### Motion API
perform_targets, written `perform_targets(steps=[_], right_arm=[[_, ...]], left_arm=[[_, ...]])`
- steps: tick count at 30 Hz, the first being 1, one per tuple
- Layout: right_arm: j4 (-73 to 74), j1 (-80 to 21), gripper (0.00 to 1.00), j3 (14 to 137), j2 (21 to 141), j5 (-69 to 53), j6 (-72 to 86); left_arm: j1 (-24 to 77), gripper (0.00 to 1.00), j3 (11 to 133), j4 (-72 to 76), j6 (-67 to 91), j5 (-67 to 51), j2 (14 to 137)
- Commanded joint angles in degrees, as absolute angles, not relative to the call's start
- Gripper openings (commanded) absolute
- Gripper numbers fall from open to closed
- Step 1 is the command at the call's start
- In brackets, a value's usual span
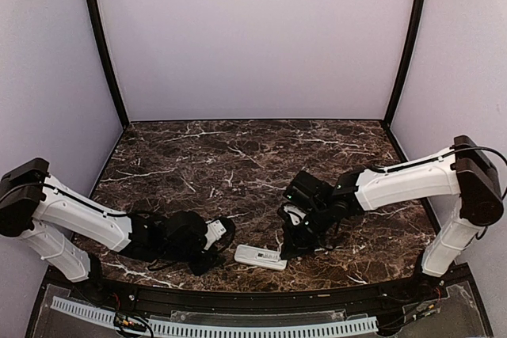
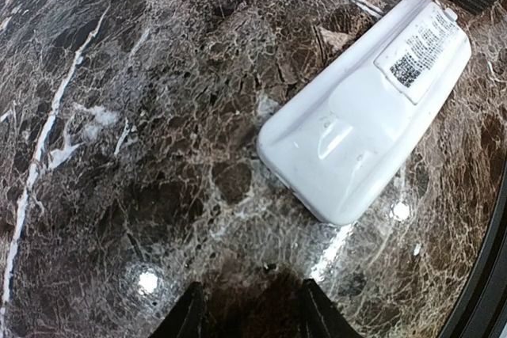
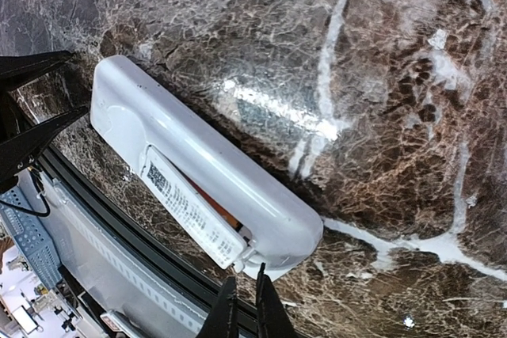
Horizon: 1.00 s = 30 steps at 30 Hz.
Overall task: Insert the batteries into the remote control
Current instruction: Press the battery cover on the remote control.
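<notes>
— What are the fingers of the left gripper (image 2: 249, 286) doing?
— They are standing partly open at the bottom edge of the left wrist view. Two black tips (image 2: 188, 318) are showing with bare stone between them. They are gripping nothing and touching nothing.
— And the right gripper (image 3: 245, 275)?
— Its fingers (image 3: 226, 314) are sitting almost together at the bottom of the right wrist view, with only a thin slit between them. They are pointing at the lower-right end of the remote control (image 3: 198, 156), just beside it. I cannot tell whether they are touching or pinching its edge.
— Where is the remote control lying?
— In the overhead view it is lying at lower centre, between the two grippers and near the front edge of the table (image 1: 238, 156). It is resting flat on the stone, back upward.
— What is it looking like?
— It is looking like smooth, glossy white plastic, a long rounded block with soft corners. A flat rectangular panel (image 3: 190, 211) carrying a printed label is sitting slightly lifted along one side. In the slit under it, a sliver of what looks like the orange-red battery (image 3: 228, 213) is showing.
— And the surface?
— Polished dark brown marble is running under everything, veined in white and throwing back spots of light.
</notes>
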<state>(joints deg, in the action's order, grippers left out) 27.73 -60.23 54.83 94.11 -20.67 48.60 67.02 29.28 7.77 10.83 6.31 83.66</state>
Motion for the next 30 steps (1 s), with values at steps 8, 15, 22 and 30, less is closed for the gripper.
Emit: perform_targets(steps=[8,15,22,30], right_arm=[[25.63,-60.52,0.04,55.49,96.04,-21.93,47.64],[26.15,-60.91,0.02,56.33,97.08,-22.06,47.15],[27.83,-61.19,0.01,57.33,97.53,-21.07,46.7],[32.31,-61.22,0.05,59.88,96.81,-19.95,45.08]], left_arm=[[67.24,0.4,30.43,7.65,9.43,6.37,84.01],[67.24,0.39,30.41,7.48,9.1,6.33,84.12],[67.24,0.39,30.41,7.47,8.99,6.24,84.3],[67.24,0.39,30.26,7.3,8.89,6.39,84.1]])
